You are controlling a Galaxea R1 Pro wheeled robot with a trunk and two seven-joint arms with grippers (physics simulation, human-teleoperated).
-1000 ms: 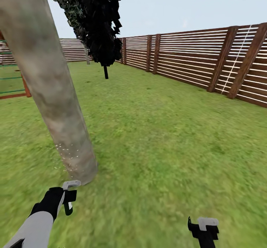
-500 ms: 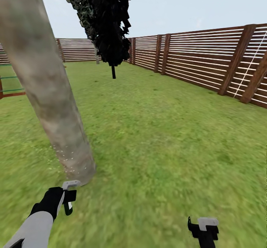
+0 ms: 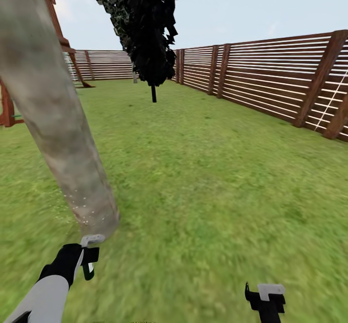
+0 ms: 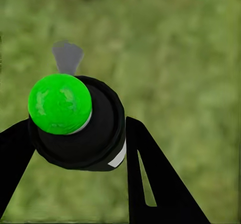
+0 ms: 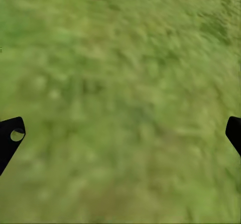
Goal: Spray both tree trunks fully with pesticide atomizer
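Our left gripper [image 4: 80,133] is clamping the pesticide atomizer [image 4: 75,128], a black body with a bright green round cap, with one dark finger [image 4: 150,179] pressing each side of it. In the head view we are seeing the same gripper [image 3: 88,257] low beside our grey forearm, but the atomizer itself is hard for us to make out there: only a pale grey piece and a dark shape with a green edge are showing.

Just ahead of that gripper the tree trunk [image 3: 58,120] is rising, thick and mottled grey-tan, leaning in the picture and cut off at the upper edge so its crown is hidden. Tiny white specks of pesticide [image 3: 82,212] are dotting its lowest part.

Our right gripper [image 5: 120,133] is hanging wide open over bare grass, only the finger tips [image 5: 10,138] entering the wrist view; in the head view the gripper [image 3: 265,300] is partly cut off by the lower edge.

Beyond both grippers the floor [image 3: 208,178] is spreading as blurry green lawn. Farther ahead a dark leafy bush [image 3: 145,28] is standing on a thin stem, and the brown slatted fence [image 3: 270,81] is closing the garden to the right and at the back. Past the trunk, a reddish wooden frame [image 3: 58,18] is partly hidden.
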